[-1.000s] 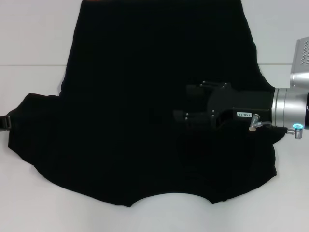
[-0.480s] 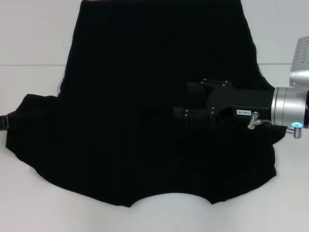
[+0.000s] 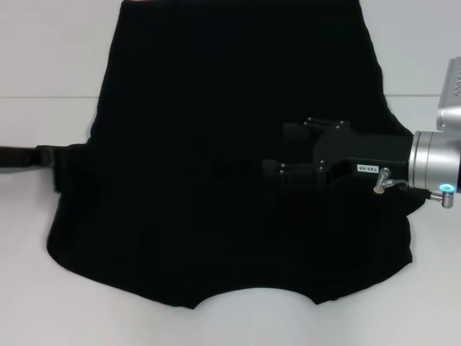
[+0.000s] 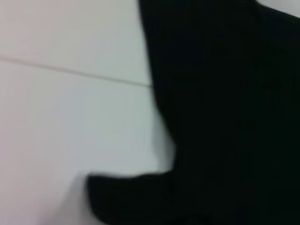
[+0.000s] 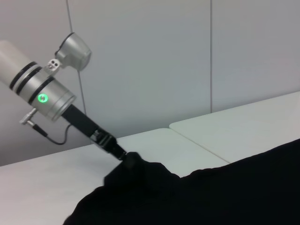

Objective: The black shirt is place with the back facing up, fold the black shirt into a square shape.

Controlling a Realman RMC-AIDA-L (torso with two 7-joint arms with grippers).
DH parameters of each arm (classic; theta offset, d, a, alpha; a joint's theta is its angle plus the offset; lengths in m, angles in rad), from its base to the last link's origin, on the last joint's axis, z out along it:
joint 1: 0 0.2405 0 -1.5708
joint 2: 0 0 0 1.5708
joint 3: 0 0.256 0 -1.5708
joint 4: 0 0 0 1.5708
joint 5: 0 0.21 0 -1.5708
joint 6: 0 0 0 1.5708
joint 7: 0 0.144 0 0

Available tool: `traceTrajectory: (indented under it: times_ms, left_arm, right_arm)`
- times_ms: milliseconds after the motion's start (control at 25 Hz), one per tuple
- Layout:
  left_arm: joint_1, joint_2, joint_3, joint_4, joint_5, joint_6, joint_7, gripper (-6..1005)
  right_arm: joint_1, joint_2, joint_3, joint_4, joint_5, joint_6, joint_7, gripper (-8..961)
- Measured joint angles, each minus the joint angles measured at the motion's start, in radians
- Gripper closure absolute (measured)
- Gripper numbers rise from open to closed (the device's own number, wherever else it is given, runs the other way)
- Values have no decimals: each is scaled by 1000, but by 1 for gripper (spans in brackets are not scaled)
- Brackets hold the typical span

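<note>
Black soft cloth shirt [image 3: 230, 144] lies on the white worktop [image 3: 43, 58]. Left gripper [image 5: 129, 159] pinches its sleeve, jaws closed; right gripper [image 3: 277, 155] hovers above it, jaws open. A weak pinch could drop the sleeve.

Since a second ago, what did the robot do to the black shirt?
The left gripper, gripping the left sleeve of the black shirt, came in from the left edge and pulled that sleeve toward the shirt's middle, so the sleeve sticks out sideways less than before. The right gripper stayed over the shirt's right side, barely shifting. The rest of the shirt and the white table are unchanged.
</note>
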Motion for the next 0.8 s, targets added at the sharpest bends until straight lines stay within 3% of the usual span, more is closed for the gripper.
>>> traceTrajectory:
  times_ms: [200,320,600,800]
  left_arm:
    - [-55,-10,11,-38,-1,-6,30,997]
    - [-70,-43,76,-35,-15,-5,57,991]
    - [-69,-93,166,-30,-88,-15,160,969]
    - [-70,-104,172,-46,-125,-12,169,953]
  right_arm:
    - [-9,-2,-1,-2,0,-4,0,56]
    - [-14,-2,-1,-7,0,-5,0,56]
    - [-15,-3,-3,-10,-3,-5,0,56]
    - [-11,-10,-2,-12,-2,-2,0,55]
